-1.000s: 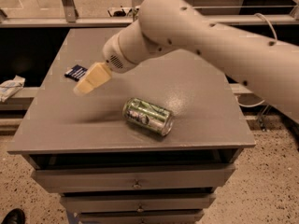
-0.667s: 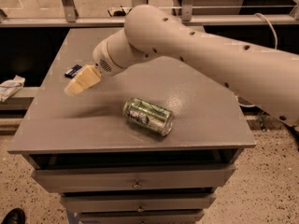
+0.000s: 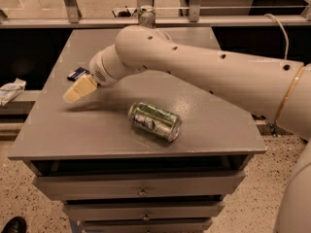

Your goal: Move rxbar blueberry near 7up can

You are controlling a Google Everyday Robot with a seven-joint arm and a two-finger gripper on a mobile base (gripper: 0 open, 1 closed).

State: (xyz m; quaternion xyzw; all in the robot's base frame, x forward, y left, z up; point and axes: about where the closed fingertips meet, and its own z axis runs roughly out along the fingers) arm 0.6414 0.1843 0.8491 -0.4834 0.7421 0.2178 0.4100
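The rxbar blueberry is a small dark navy wrapper lying flat near the table's left edge, partly hidden behind my gripper. My gripper hangs just in front of it, low over the table, pointing down and to the left. The 7up can is shiny green with a dark logo. It lies on its side in the front middle of the table. The arm reaches in from the right across the table.
A pale can with a silver top stands upright at the back edge of the grey table. Drawers sit below the table top. A white crumpled object lies on a ledge left of the table.
My gripper has moved left and slightly toward the front, from beside the bar to just in front of it. The arm has shifted and the pale can at the back now shows.
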